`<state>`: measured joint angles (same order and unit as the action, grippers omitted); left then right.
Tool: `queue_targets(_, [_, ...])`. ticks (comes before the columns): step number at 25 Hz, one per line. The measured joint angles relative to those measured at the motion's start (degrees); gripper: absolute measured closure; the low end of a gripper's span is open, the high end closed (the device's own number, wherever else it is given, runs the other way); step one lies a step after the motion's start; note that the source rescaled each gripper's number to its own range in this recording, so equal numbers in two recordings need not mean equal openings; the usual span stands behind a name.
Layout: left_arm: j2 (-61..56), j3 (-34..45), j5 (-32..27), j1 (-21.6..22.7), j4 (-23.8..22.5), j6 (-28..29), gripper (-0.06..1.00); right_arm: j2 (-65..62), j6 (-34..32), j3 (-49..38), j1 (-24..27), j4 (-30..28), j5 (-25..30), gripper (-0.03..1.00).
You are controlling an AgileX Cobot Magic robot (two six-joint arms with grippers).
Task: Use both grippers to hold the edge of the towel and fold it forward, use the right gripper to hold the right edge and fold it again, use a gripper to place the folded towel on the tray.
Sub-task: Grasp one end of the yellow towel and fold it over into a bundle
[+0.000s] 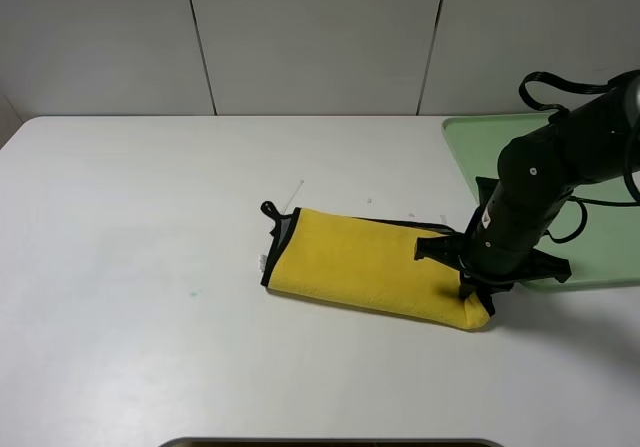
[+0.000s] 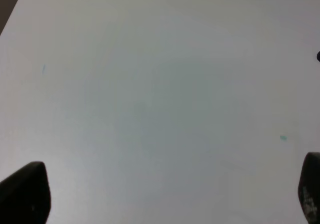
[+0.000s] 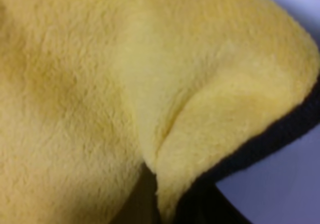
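The yellow towel (image 1: 350, 262) lies folded into a long strip on the white table, with its black edge (image 1: 283, 237) and corner loop (image 1: 268, 208) at the left end. My right gripper (image 1: 472, 292) is down on the strip's right end and looks shut on the cloth, which bunches up there. Plush yellow towel (image 3: 100, 83) fills the right wrist view, with a raised fold and the black edge (image 3: 270, 139) beside it; the fingers are hidden. My left gripper (image 2: 167, 194) is open over bare table, with one fingertip (image 2: 25, 194) at each side. The green tray (image 1: 480, 147) sits at the right.
The right arm (image 1: 560, 162) reaches in over the tray's near left corner. White table (image 1: 140, 267) stretches left of the towel. A dark strip (image 1: 330, 443) shows at the table's front edge. Grey wall panels stand behind.
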<state>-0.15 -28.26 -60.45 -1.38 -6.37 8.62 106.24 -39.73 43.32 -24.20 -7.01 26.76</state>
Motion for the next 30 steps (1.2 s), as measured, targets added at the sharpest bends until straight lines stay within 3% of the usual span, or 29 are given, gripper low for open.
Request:
queue_targets(8, [0.0,0.0,0.0,0.0,0.0,0.0,-0.06,-0.7,2.7,0.0,0.0,-0.1,0.5,0.90])
queue_targets(16, [0.0,0.0,0.0,0.0,0.0,0.0,-0.06,-6.3,6.2,0.3,0.0,-0.5,7.5,0.90])
queue_targets(24, [0.0,0.0,0.0,0.0,0.0,0.0,-0.06,-6.7,10.6,10.3,-2.9,-1.9,17.0,0.90])
queue_targets(30, [0.0,0.0,0.0,0.0,0.0,0.0,-0.06,-6.7,13.0,18.1,-3.0,-9.4,20.5,0.90])
